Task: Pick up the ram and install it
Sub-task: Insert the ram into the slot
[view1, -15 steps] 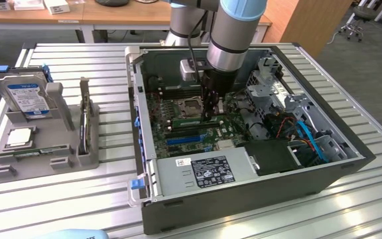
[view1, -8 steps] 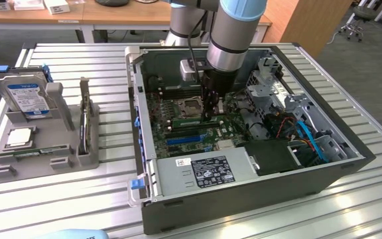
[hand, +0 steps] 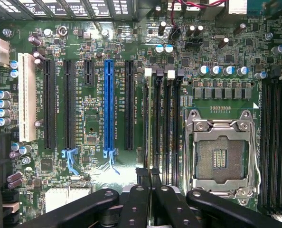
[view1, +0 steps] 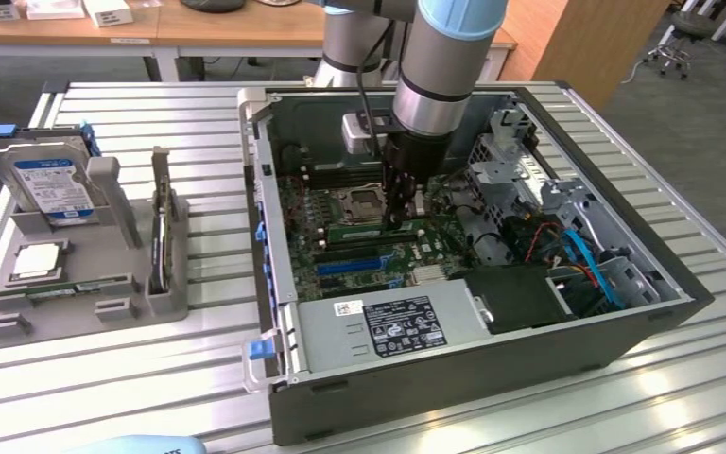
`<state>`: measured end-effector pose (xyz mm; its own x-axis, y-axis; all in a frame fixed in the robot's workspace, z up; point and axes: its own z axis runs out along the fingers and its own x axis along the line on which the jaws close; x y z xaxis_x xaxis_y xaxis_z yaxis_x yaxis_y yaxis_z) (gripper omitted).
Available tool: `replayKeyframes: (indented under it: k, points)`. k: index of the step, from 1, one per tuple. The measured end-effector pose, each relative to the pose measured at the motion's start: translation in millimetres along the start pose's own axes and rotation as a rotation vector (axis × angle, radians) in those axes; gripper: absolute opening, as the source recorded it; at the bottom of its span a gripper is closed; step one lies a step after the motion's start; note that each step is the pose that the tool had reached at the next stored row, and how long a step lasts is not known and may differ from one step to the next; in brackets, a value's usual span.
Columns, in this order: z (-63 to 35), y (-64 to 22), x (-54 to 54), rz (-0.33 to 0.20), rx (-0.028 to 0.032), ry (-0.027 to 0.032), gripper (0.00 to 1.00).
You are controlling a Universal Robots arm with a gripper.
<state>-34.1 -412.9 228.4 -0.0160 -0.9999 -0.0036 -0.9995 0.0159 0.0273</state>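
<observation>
Your hand [view1: 401, 221] is down inside the open computer case [view1: 464, 374], with its fingertips at board level just beside the empty CPU socket [view1: 360, 201]. You have the fingers [hand: 142, 183] drawn almost together, with no more than a sliver between them. My reading is that they pinch the ram [hand: 156, 123], a thin grey-green strip standing on edge among the memory slots [hand: 174, 118]. Whether it is pressed home or just sitting in the mouth of its slot, you cannot tell from here.

What matters is the line-up. The ram lies directly under the hand and runs straight away from the fingertips. Its long axis is parallel to the slots, to the blue expansion slot [hand: 109, 107] and to the side of the socket. It sits between the socket and the nearest black expansion slot [hand: 129, 104], on the side of the socket that faces the power supply [view1: 388, 326].

The wrist view gives you that line-up from above, though the fingers cover the point of contact. The exterior view gives you height and setting. The arm comes down upright into the case, which stands on the table [view1: 124, 397] toward the exterior view's right. The grey parts tray [view1: 98, 312] sits by the table's edge on the exterior view's left. It carries the hard drive [view1: 45, 184] and the CPU chip [view1: 38, 260], well apart from your hand.
</observation>
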Motion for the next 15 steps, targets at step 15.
replayKeyframes:
  k: [15]
  points:
    - [-3.0,0.1,0.1,0.0,0.0016,-0.007,0.12]
